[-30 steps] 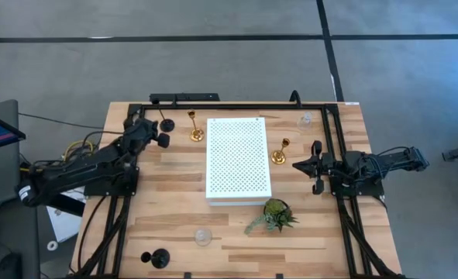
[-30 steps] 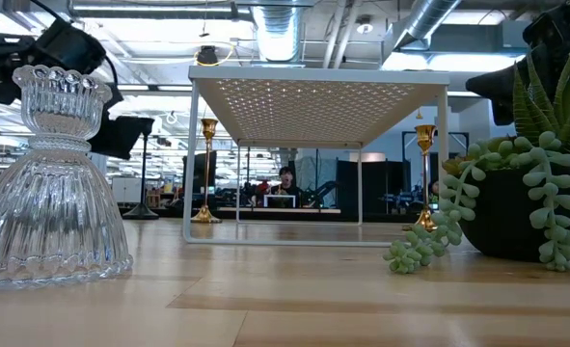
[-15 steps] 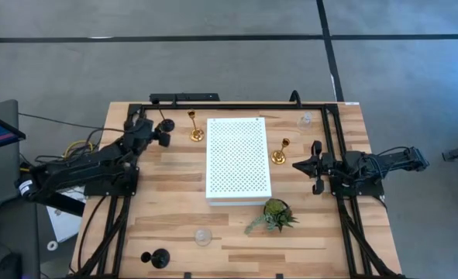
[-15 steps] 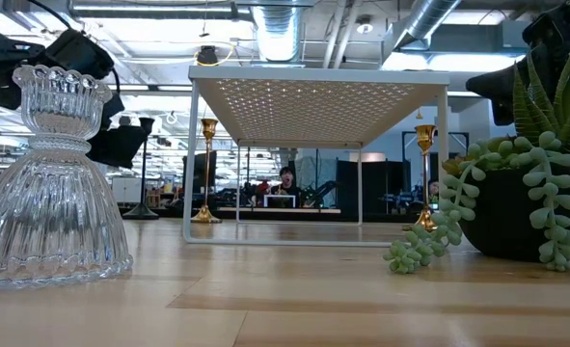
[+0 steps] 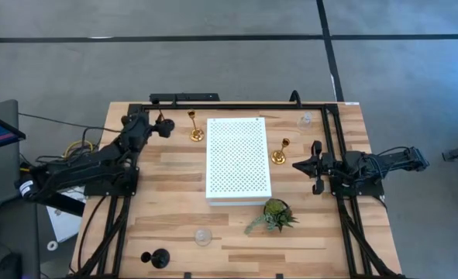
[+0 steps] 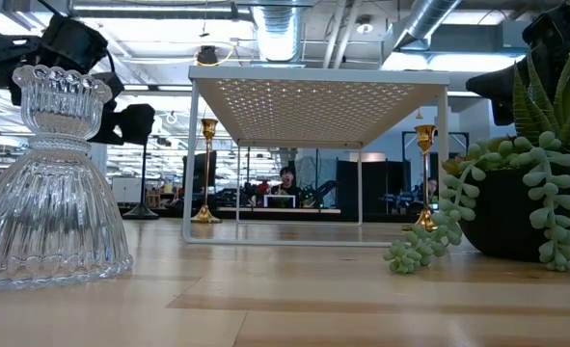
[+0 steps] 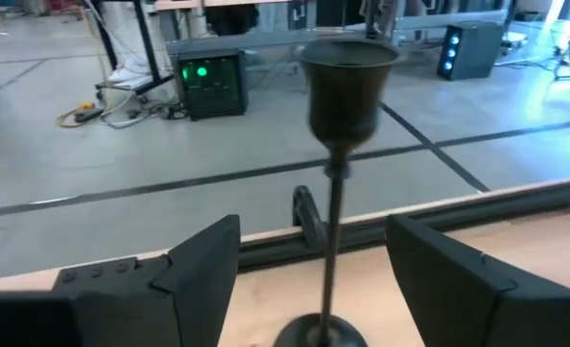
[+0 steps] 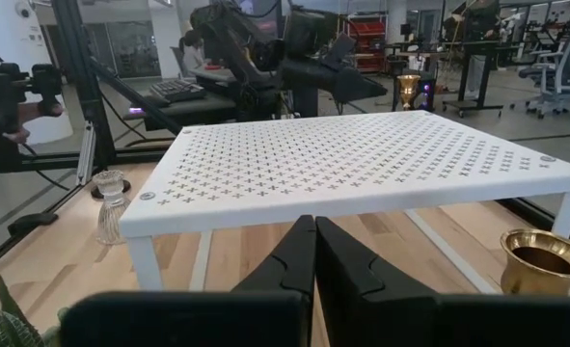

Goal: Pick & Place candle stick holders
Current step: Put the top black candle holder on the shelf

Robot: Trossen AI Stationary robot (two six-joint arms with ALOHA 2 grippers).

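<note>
Your left gripper [image 5: 163, 129] sits at the bench's far left corner with its fingers [image 7: 193, 270] spread wide on either side of a black candle holder [image 7: 339, 125], stem between them, no contact visible. Only the left wrist view shows that gap; from above the black holder's base [image 5: 167, 125] blurs into the gripper, and its foot is cut off at the wrist view's edge. Your right gripper [image 5: 300, 164] waits near the bench's right side, fingers [image 8: 304, 255] pressed together, holding nothing, pointing at the white perforated board [image 5: 238, 157].

The high view gives you the layout: one gold holder [image 5: 195, 129] just left of the board, another gold holder [image 5: 280, 152] just right of it, close to the right gripper. A clear glass holder [image 5: 305, 119] near the far right corner is hard to make out. Second glass holder [image 5: 203, 236] and second black holder [image 5: 157, 257] stand at the near edge, the green plant [image 5: 273, 215] close to the board's near right corner.

The low view shows the glass holder [image 6: 53, 183] large up front and both gold ones [image 6: 207, 173] flanking the board's legs; the near black holder isn't in it.
</note>
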